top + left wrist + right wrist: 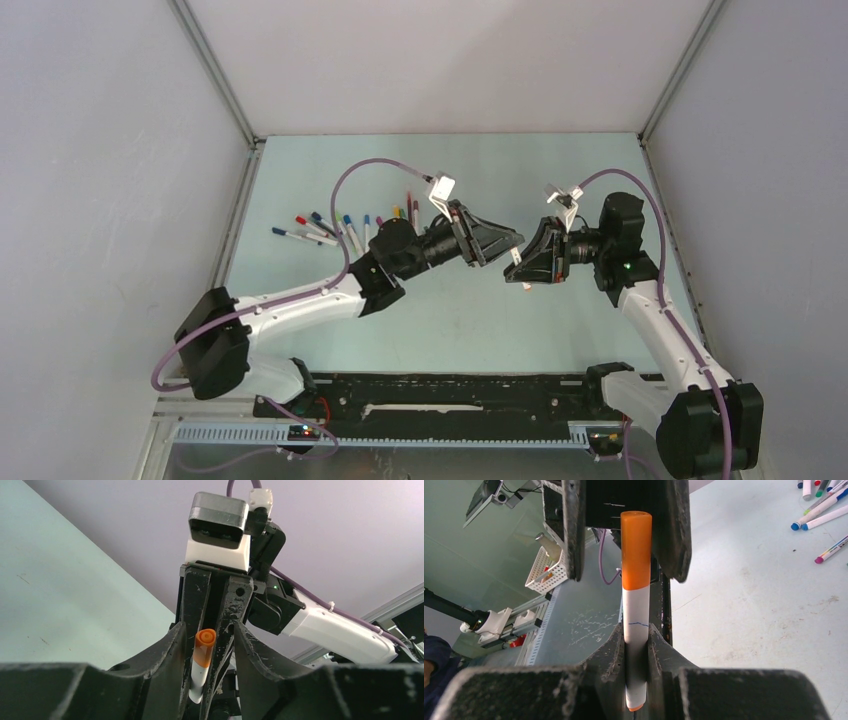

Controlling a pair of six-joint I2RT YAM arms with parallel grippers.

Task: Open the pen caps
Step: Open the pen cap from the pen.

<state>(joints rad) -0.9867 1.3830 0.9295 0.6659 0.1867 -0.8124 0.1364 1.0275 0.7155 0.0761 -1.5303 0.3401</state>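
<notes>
Pen barrel [636, 610], white, clamped in right tool [636, 637]; orange cap [636, 550] on it, flanked by left tool [208, 629], jaws parted, gap visible.

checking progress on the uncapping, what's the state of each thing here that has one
orange plastic pen cap: on its pen, not pulled off yet
white plastic pen barrel: held up in the air, clamped
right gripper: shut on the barrel
left gripper: open, one finger on either side of the orange cap
loose white pens with coloured caps: lying flat, caps on as far as can be seen
</notes>
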